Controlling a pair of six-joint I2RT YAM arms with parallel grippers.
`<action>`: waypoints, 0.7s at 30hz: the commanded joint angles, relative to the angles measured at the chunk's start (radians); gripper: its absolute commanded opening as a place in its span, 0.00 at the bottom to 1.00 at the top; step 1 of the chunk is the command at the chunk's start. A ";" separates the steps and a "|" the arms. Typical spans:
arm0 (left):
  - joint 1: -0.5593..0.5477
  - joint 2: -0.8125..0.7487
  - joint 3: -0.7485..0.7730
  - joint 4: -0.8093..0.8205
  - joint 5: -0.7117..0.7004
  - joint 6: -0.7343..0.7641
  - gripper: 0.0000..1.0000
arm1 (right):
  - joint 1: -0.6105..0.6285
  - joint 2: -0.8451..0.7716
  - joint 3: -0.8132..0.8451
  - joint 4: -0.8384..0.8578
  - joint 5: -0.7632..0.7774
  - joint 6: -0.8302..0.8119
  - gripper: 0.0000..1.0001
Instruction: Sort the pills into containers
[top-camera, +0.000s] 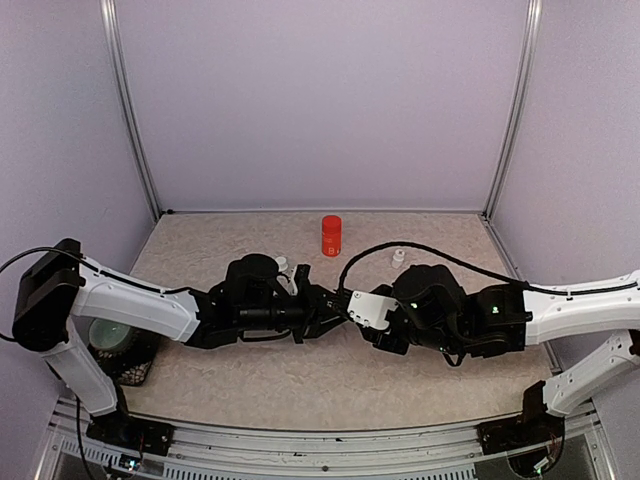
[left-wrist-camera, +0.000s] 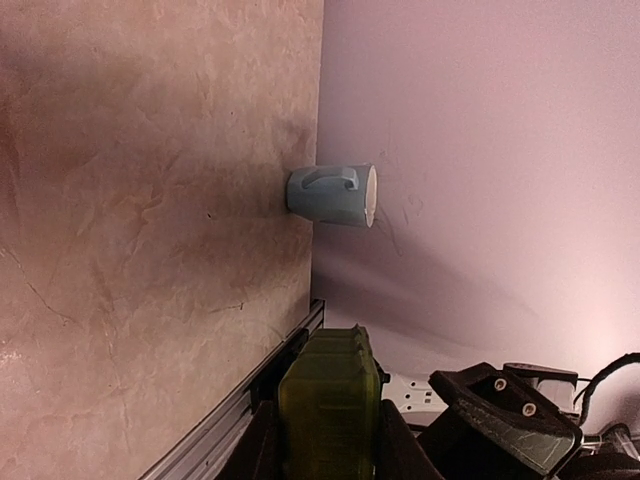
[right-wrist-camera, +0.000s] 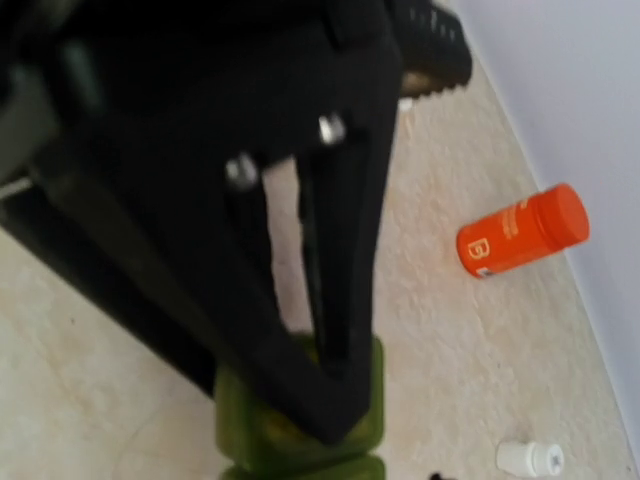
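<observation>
Far right, the mug (left-wrist-camera: 335, 195) sits at the edge of the surface (left-wrist-camera: 150, 200), by the wall. The left arm reaches in to the middle, and the left claw (left-wrist-camera: 330, 450) is pinching the green containers (left-wrist-camera: 330, 395) between its fingers, so that's where the task thing is. Behind them the orange bottle (top-camera: 331, 235) stands upright near the back wall. The right claw (top-camera: 345, 303) is nose to nose with the left one, right at the containers. It's spread partway open, though the left claw blocks its camera. A little white cap (top-camera: 399, 257) sits right of the bottle.
</observation>
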 joint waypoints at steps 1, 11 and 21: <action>0.006 -0.010 -0.001 0.031 0.011 0.009 0.09 | 0.002 -0.008 -0.006 -0.006 0.041 0.003 0.46; 0.005 -0.013 -0.002 0.035 0.012 0.005 0.09 | 0.002 0.040 0.001 -0.032 0.089 -0.006 0.45; -0.001 -0.007 0.006 0.035 0.018 0.006 0.09 | 0.002 0.068 0.019 -0.015 0.127 -0.007 0.27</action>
